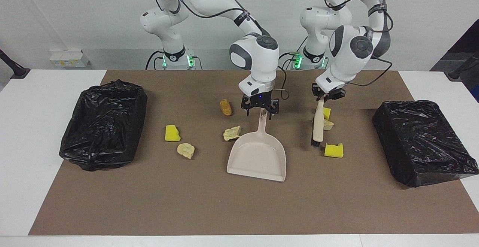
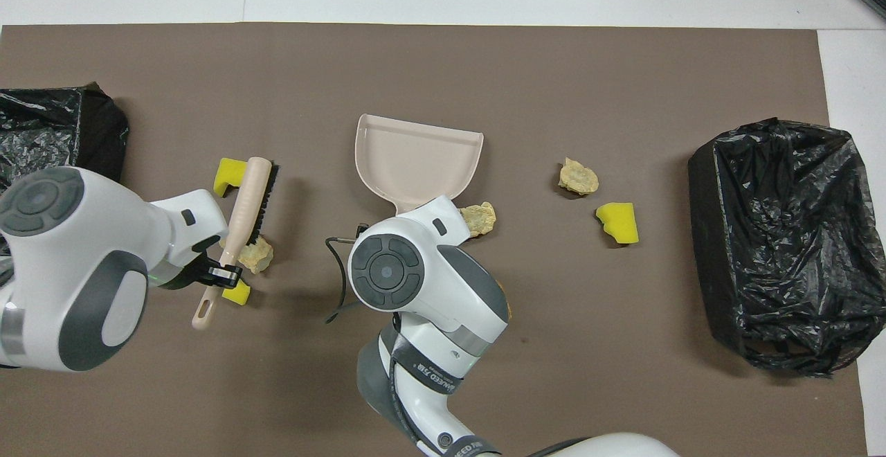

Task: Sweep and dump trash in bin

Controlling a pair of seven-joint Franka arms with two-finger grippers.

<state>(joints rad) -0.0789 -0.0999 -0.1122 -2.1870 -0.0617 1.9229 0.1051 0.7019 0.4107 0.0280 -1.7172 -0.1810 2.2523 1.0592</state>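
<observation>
**A:** Where is the trash lying?

**B:** All of it is lying loose on the brown mat (image 1: 187, 202) covering the table (image 1: 22, 127). In the facing view an orange chunk (image 1: 225, 107) is sitting in the upper middle; a beige chunk (image 1: 232, 133) is lying just beside the dustpan (image 1: 258, 157), where the handle meets the pan. A yellow sponge (image 1: 172, 133) and a pale lump (image 1: 186, 150) are lying close together left of centre, near the bagged bin (image 1: 103, 123) at the frame's left.

**A:** And the rest?

**B:** Three are clustering right of centre around the brush (image 1: 318, 125): a yellow piece (image 1: 326, 112) and a beige piece (image 1: 328, 124) are lying right beside its handle; a notched yellow block (image 1: 333, 150) is lying just beside its bristles. The second bin (image 1: 424, 142) is sitting at the frame's right.

**A:** What are the arms doing?

**B:** The left gripper (image 1: 325, 96) is gripping the brush by the upper part of its handle, fingers clamped on it, with the bristle end held above the mat. The right gripper (image 1: 260, 109) is hovering at the tip of the dustpan's handle in mid-frame, fingers spread wide; I cannot tell whether they are touching it.
</observation>
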